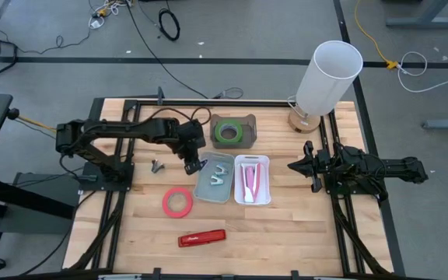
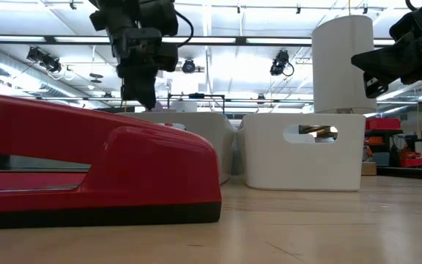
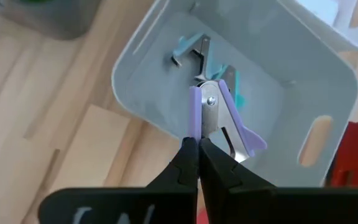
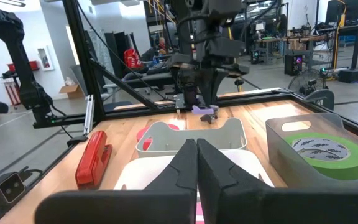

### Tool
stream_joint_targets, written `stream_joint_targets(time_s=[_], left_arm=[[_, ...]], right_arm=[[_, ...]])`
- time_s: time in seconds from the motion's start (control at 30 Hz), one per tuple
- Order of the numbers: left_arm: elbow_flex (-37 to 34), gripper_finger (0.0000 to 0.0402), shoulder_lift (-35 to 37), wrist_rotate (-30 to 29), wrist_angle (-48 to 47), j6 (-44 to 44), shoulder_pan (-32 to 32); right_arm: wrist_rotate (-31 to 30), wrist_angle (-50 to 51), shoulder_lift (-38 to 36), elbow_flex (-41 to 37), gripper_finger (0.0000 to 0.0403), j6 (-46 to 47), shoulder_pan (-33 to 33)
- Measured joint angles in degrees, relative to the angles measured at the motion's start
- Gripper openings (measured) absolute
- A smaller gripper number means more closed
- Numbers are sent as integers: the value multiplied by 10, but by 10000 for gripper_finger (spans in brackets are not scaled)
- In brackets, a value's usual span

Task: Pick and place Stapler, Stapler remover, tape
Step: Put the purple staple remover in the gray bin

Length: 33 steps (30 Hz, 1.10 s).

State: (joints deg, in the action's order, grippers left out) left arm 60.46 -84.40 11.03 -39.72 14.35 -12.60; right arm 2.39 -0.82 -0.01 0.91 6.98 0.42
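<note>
Hanging from the left gripper (image 3: 197, 144) is a purple staple remover (image 3: 219, 118), which is being pinched by the free end of one handle between fingers drawn together on it. It is being held above the left edge of a pale grey bin (image 1: 215, 178) near the table's centre, and a teal staple remover (image 3: 199, 55) is lying on that bin's floor. In the right wrist view the purple staple remover (image 4: 204, 110) is being shown dangling clear of the bin's rim, not touching it.

At three o'clock from the grey bin, just beside it, a white bin (image 1: 253, 180) is sitting with a pink item inside. At twelve o'clock a dark tray (image 1: 232, 131) is carrying a green tape roll (image 1: 225, 132). A red tape ring (image 1: 177, 202) is lying flat on the wood at about eight o'clock from the grey bin, and a red stapler (image 1: 202, 237) is resting at six o'clock, near the table's front edge. A small dark object (image 1: 157, 166) is lying at nine o'clock, beside the left arm.

The right gripper (image 1: 297, 166) is being kept at three o'clock of the white bin, apart from it, with its fingers pressed together on nothing. A white cylinder (image 1: 329, 78) on a round wooden base is standing at the table's far right corner, at one o'clock from the bins.
</note>
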Motion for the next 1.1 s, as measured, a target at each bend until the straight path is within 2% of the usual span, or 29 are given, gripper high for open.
stream_joint_targets(time_s=[0.17,0.37,0.53,0.87,1.1], left_arm=[[-9,4,0,25,23,-1,0],[-9,4,0,66,109,-2,1],[-9,3,-1,61,130,-3,1],[-9,2,-77,51,130,-15,1],[-9,2,-81,47,129,-15,1]], right_arm=[[0,0,0,0,4,0,0],[0,0,0,0,4,0,0],[0,0,0,0,4,0,0],[-2,0,0,0,4,0,0],[-1,0,0,0,4,0,0]])
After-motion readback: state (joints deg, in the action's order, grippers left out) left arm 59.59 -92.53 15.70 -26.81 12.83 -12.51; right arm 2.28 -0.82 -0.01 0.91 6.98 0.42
